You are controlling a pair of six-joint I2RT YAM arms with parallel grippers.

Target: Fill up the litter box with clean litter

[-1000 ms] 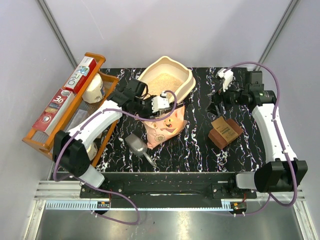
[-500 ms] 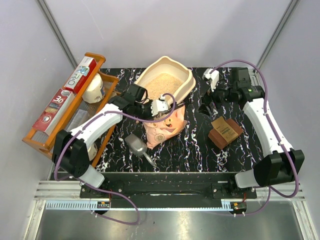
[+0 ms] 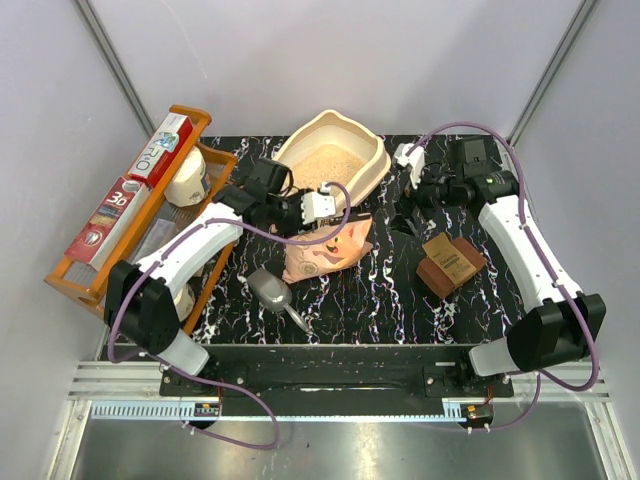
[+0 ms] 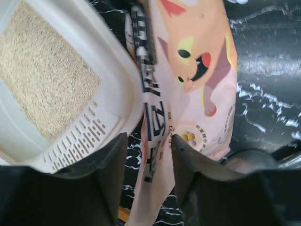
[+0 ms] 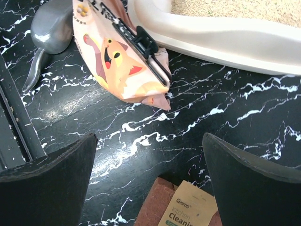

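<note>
Pink cat-print bag [image 3: 325, 250] slumped flatter beside litter box [image 3: 377, 163] | left pincer [image 4: 148, 141] half-open by box rim | right pincer [image 5: 148, 141] wide, empty

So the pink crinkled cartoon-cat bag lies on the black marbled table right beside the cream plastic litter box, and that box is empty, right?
Not empty: pale beige sandy litter lies in the cream plastic litter box, as the left wrist view shows. The rest stands: the pink crinkled cartoon-cat bag lies on the black marbled table right beside it.
</note>
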